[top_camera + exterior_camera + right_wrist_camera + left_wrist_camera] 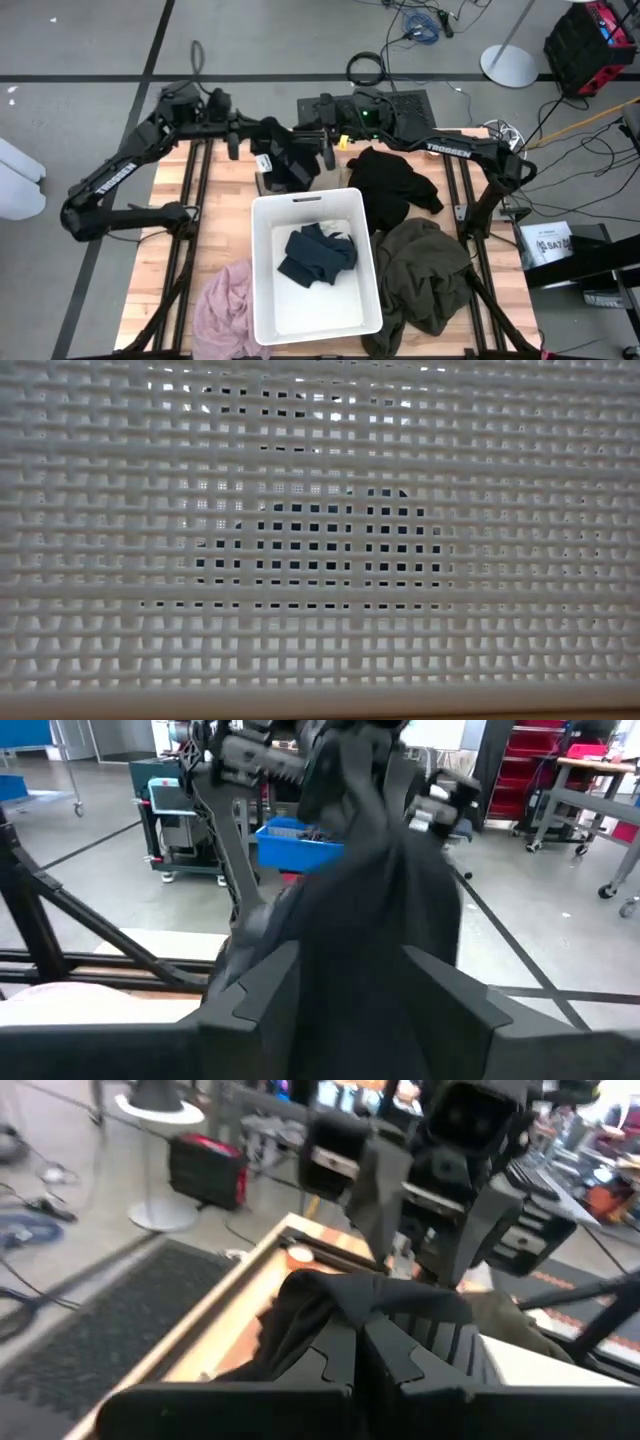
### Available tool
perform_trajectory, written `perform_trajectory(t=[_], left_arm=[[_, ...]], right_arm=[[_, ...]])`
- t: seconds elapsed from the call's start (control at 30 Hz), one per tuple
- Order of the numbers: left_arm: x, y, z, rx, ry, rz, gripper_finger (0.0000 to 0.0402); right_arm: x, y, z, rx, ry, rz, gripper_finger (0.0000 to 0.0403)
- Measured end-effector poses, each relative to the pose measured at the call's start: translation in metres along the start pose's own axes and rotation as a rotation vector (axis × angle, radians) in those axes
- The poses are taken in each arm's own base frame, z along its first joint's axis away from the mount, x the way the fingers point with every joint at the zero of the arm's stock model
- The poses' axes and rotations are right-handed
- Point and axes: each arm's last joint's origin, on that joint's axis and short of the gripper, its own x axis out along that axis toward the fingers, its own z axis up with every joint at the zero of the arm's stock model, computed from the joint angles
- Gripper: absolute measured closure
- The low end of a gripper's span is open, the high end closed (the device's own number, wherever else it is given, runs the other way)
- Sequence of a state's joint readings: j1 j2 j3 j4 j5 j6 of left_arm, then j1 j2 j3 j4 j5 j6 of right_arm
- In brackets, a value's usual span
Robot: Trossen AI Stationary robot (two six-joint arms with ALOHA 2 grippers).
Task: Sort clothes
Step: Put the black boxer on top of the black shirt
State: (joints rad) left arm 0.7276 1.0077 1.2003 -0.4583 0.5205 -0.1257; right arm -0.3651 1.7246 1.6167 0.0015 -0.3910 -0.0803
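Observation:
My left gripper (268, 150) and my right gripper (312, 152) meet above the table's far side, just beyond the white bin (262, 300). The left is shut and the right is part open on a dark grey garment (290, 170) that hangs between them. A tan garment (264, 184) lies under it on the table. A navy garment (318, 255) lies in the bin. A black garment (395, 185) lies right of the bin, an olive one (425, 275) at the near right, and a pink one (225, 310) at the near left. My left gripper pinches a bunched fold of the dark grey garment (330, 1305) between its two shut fingers (400, 1355). It comes from the table's left. The cloth is lifted and drapes down from the fingers. My right gripper has a thick bunch of the same garment (360, 950) between its two fingers (255, 995), filling the gap. It comes from the table's right. The cloth runs up from it toward the left gripper and is clear of the table there.
The low view shows only the bin's lattice wall (320, 640), with a dark shape behind its holes. Black rails (190, 200) run along the wooden table top. Cables, a stand base (508, 66) and a red case (590, 40) are on the floor beyond the table.

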Motion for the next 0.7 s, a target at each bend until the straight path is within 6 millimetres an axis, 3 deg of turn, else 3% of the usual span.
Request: perform_trajectory(t=[0.27,0.5,0.6,0.7], left_arm=[[0.039,-0.001,-0.003,0.019,0.026,-0.085,0.0400],[0.046,-0.007,0.000,0.049,-0.012,-0.122,0.0400],[0.046,-0.007,-0.001,0.044,-0.003,-0.119,0.0400],[0.046,-0.006,-0.002,0.037,0.012,-0.117,0.0393]], right_arm=[[0.019,-0.007,-0.007,0.023,0.015,0.000,0.0182],[0.027,-0.012,-0.025,0.049,0.104,-0.035,0.0144],[0.027,-0.013,-0.024,0.044,0.103,-0.069,0.0181],[0.026,-0.013,-0.022,0.042,0.096,-0.074,0.0270]])
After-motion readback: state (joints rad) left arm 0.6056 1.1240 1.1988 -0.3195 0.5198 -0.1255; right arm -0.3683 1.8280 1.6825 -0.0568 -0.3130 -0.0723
